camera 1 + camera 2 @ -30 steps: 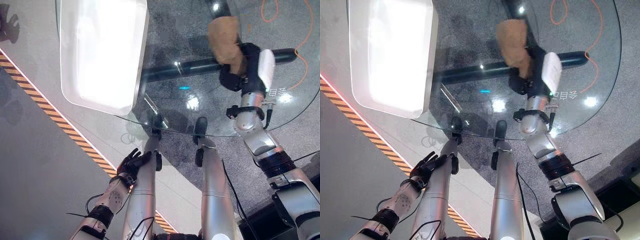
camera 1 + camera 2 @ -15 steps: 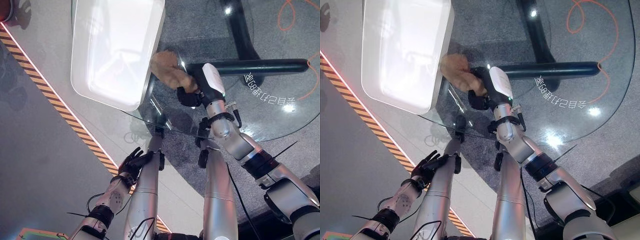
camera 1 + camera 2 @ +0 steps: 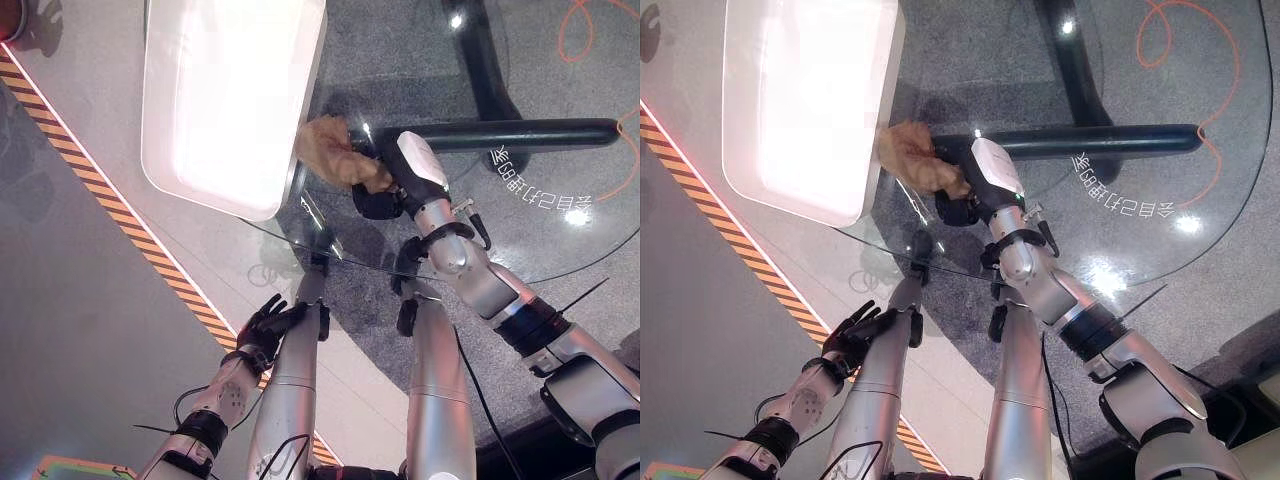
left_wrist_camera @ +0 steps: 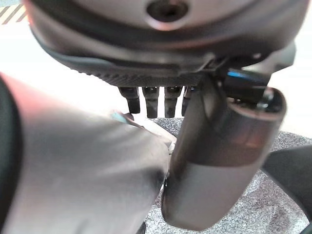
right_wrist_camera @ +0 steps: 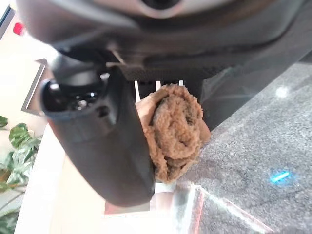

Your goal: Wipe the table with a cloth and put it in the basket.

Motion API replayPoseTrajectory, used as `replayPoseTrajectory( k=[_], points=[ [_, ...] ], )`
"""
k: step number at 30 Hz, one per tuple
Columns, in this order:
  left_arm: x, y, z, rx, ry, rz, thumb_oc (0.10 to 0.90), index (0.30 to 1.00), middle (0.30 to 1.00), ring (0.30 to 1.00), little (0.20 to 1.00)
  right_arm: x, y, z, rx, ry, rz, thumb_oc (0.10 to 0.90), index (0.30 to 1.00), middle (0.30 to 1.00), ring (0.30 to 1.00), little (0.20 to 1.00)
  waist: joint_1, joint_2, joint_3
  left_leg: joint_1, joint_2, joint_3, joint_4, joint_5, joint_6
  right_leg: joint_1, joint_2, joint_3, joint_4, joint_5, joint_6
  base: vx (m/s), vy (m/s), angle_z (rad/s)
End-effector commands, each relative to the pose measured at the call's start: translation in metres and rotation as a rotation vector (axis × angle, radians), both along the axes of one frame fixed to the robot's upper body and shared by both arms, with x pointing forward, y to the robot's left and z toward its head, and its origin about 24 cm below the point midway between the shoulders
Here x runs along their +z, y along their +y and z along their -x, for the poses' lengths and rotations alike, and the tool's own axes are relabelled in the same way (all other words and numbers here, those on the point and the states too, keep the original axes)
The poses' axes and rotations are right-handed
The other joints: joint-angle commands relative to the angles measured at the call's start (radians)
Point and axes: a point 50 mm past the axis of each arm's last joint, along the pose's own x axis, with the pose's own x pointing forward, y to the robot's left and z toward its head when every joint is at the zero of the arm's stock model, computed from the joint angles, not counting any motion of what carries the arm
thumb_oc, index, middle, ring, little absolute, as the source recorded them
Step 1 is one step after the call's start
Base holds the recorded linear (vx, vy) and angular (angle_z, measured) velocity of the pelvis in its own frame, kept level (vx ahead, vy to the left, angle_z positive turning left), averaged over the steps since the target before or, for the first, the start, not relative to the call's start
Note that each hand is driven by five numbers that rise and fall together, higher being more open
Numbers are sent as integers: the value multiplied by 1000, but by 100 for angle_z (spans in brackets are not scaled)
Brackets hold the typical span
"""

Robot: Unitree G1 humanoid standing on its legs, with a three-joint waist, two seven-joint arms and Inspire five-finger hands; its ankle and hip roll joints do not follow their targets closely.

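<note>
Cloth (image 3: 330,150): one, brown and fluffy, bunched into a thick wad.
Right hand (image 3: 385,195): fingers curled round the cloth, which sticks out past them toward the basket.
Place: over the glass counter (image 3: 560,150), right at the rim of the one white basket (image 3: 215,190).
Left hand (image 3: 262,326): low beside the counter's near edge, fingers relaxed, holding nothing.
</note>
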Motion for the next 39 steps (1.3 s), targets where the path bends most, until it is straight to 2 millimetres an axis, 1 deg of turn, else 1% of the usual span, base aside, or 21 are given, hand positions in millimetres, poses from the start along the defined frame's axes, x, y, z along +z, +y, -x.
replayPoseTrajectory(
  k=[1,6,11,17,22,26,30,32,35,39],
  points=[
    [-30,-4,34,-23,127,11,800,900,900,900,900,11,38,31,294,-49,61,100,300,300,300,200,-17,36,-18,-35,-44,92,146,-139,45,13,41,-26,-186,134,49,0,0,0],
    [-30,0,36,-17,128,5,800,900,900,900,900,8,36,36,319,-22,92,100,300,300,300,200,-18,32,-18,-38,-41,92,148,-140,46,10,39,-31,-182,134,49,0,0,0],
    [-30,4,38,-11,124,1,800,900,900,900,900,3,29,38,302,-14,80,100,300,300,300,200,-22,25,-18,-37,-40,91,144,-138,47,13,42,-33,-187,136,51,0,0,0],
    [-29,6,38,-9,115,1,800,900,900,900,900,2,26,38,281,-31,64,100,300,300,300,200,-24,22,-18,-38,-35,93,140,-136,47,13,43,-35,-189,136,51,0,0,0],
    [-28,6,35,-6,113,4,800,900,900,900,900,8,19,36,227,-96,33,100,300,300,300,200,-28,24,-18,-38,-34,94,135,-134,48,12,45,-32,-192,138,54,0,0,0],
    [-29,6,37,1,117,2,800,900,900,900,900,18,11,33,176,-145,-25,100,300,300,300,200,-28,23,-18,-35,-34,92,134,-136,47,15,45,-32,-195,140,53,0,0,0],
    [-30,5,38,3,118,0,800,900,900,900,900,21,7,30,142,-155,-53,100,300,300,300,200,-28,22,-18,-34,-35,91,135,-137,47,16,46,-31,-194,141,53,0,0,0],
    [-29,6,38,5,116,0,800,900,900,900,900,22,3,29,106,-174,-37,100,300,300,300,200,-29,21,-18,-30,-33,95,134,-138,48,18,47,-34,-191,140,53,0,0,0],
    [-29,6,37,3,114,-3,800,900,900,900,900,23,-6,26,45,-206,-41,100,300,300,300,200,-30,20,-18,-28,-31,97,138,-141,49,22,44,-36,-190,140,53,0,0,0],
    [-28,8,37,3,112,-8,800,900,900,900,900,32,-28,18,-83,-271,-81,100,300,300,300,200,-31,20,-18,-31,-32,95,147,-145,51,19,40,-37,-187,144,54,0,0,0]
  ],
)
